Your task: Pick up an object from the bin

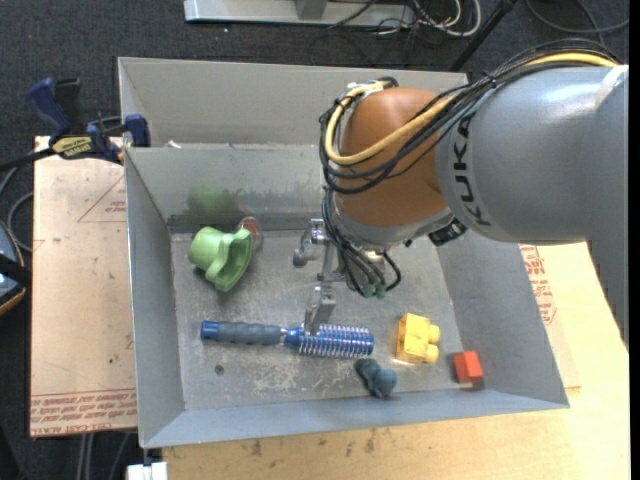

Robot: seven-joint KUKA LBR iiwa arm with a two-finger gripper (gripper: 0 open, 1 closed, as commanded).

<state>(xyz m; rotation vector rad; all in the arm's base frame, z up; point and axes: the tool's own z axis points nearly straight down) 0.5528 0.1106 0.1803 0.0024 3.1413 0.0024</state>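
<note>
Closest to me, by the near wall of the grey bin (150,298), lies a small dark teal lump (376,377). To its right, well toward the corner, sits a little orange block (466,366). Just behind the lump is a yellow toy brick (417,338) with studs on one side.

Left of the brick a blue hairbrush (290,338) stretches across the floor, its bristled head beside the brick and its handle pointing left. The gripper (320,314) comes straight down over the spot where head and handle meet. Its tip is right at the brush, though I cannot make out whether it touches. Whether it is open or closed I cannot tell either, and nothing is visibly held in it.

Farther back on the left a pale green plastic piece (222,256) lies against a small reddish-grey item, well apart from the gripper. Above it all bulks the arm's orange cover (385,158), looped with cables.
</note>
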